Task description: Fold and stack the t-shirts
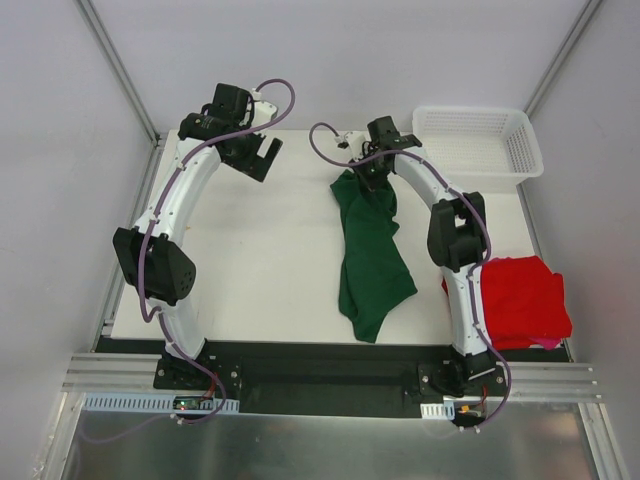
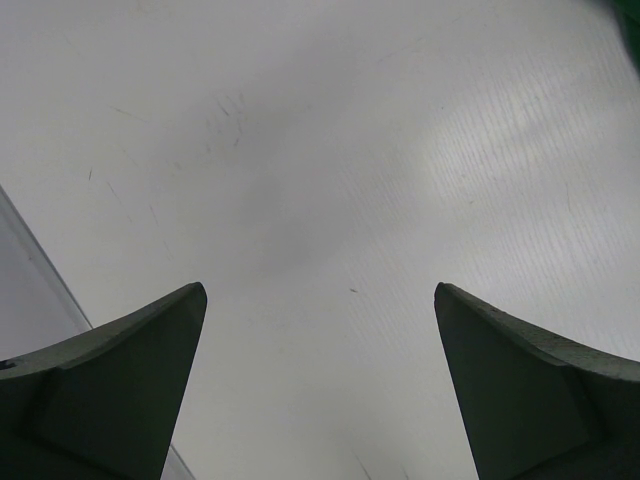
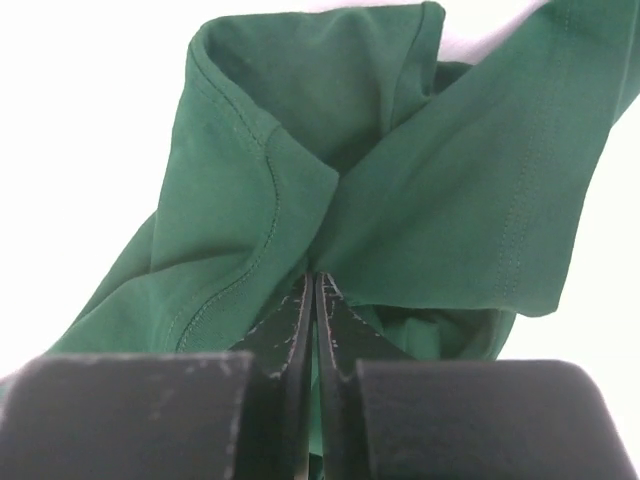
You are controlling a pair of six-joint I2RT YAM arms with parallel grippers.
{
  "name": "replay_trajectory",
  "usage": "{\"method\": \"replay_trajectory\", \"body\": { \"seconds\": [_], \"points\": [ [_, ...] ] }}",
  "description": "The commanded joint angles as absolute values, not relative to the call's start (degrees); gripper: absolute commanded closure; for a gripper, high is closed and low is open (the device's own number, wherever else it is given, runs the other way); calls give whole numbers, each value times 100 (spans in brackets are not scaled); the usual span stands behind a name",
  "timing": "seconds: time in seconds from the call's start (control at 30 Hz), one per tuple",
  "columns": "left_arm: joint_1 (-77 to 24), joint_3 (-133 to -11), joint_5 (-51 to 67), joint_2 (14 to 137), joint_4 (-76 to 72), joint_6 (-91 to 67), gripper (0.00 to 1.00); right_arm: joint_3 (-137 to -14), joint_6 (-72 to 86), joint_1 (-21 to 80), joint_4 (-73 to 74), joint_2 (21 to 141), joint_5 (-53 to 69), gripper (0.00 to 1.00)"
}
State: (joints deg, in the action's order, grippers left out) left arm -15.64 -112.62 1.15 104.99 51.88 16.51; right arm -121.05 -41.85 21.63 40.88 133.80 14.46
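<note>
Two arms arch over the table (image 1: 260,270). Right arm reaches far; right gripper (image 3: 315,285) is clamped on the far end of the green shirt (image 1: 370,260), mid-table. Left gripper (image 2: 320,300) hovers far left, jaws wide. Red shirt (image 1: 525,300) lies near right.

Dark green t-shirt (image 1: 372,262), bright red t-shirt (image 1: 522,300), white basket (image 1: 476,141)

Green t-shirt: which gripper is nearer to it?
Right. The right gripper is shut on the far end of the green t-shirt; the left gripper hangs open above the table, off to the shirt's left.
</note>
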Motion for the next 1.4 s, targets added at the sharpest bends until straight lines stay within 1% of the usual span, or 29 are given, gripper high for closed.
{"method": "replay_trajectory", "body": {
  "seconds": [0.0, 0.1, 0.13, 0.23, 0.37, 0.43, 0.47, 0.5, 0.53, 0.57, 0.6, 0.7, 0.9, 1.07, 1.13, 1.17, 1.23, 1.27, 1.3, 1.33, 1.37],
  "points": [
    [-1521, -11224, 61, 10274, 5256, 1696, 1, -12147, -4035, 2197, 4254, 13158, 1696, 99],
    [-1521, -11250, 62, 10292, 5265, 1688, 1, -12199, -3894, 2197, 4280, 12833, 1994, 99],
    [-1529, -11250, 53, 10301, 5256, 1679, 1, -12295, -3876, 2189, 4306, 12562, 2291, 99],
    [-1529, -11224, 26, 10336, 5238, 1661, 1, -12541, -3657, 2197, 4079, 12051, 2600, 99],
    [-1564, -11171, 26, 10354, 5194, 1635, 1, -12832, -3928, 2259, 3684, 11104, 2628, 99],
    [-1582, -11171, -88, 10380, 5177, 1626, 1, -12623, -4094, 2259, 3105, 10716, 2593, 99],
    [-1599, -11171, -79, 10389, 5159, 1626, 1, -12273, -4165, 2267, 2842, 10314, 2523, 99],
    [-1608, -11171, -70, 10389, 5150, 1617, 1, -12000, -4218, 2268, 2178, 10066, 2470, 99],
    [-1626, -11180, -79, 10406, 5142, 1617, 1, -11771, -4349, 2268, 1814, 9863, 2452, 99],
    [-1661, -11188, -53, 10415, 5124, 1617, 1, -11299, -4716, 2259, 1463, 9670, 2409, 99],
    [-1687, -11197, -35, 10424, 5115, 1617, 1, -11094, -4955, 2267, 711, 9294, 2365, 99],
    [-1740, -11224, -9, 10433, 5089, 1608, 1, -10549, -6246, 2302, -373, 8870, 2277, 99],
    [-1810, -11346, 272, 10582, 5080, 1503, 1, -9985, -8345, 2312, -1212, 8464, 2338, 99],
    [-1916, -11426, 185, 10758, 5063, 1371, 1, -9993, -9114, 2312, -1713, 8446, 2294, 99],
    [-1916, -11452, 158, 10784, 5054, 1292, 1, -9845, -9062, 2452, -1505, 8368, 2119, 99],
    [-1925, -11461, 150, 10802, 5036, 1248, 1, -9757, -9131, 2496, -807, 8184, 2170, 99],
    [-1951, -11513, 123, 10837, 5019, 1187, 1, -9310, -9464, 2514, -589, 7990, 2452, 99],
    [-1986, -11540, 80, 10846, 5019, 1169, 1, -8812, -9596, 2540, -1059, 7911, 2452, 99],
    [-2021, -11566, 27, 10854, 5019, 1160, 1, -8702, -9754, 2575, -1438, 7954, 2513, 99],
    [-2056, -11601, 35, 10828, 5010, 1178, 1, -8736, -9860, 2584, -1816, 8050, 2540, 99],
    [-2118, -11602, -95, 10802, 5001, 1195, 1, -9302, -9948, 2584, -2394, 8242, 2497, 99]
  ]
}}
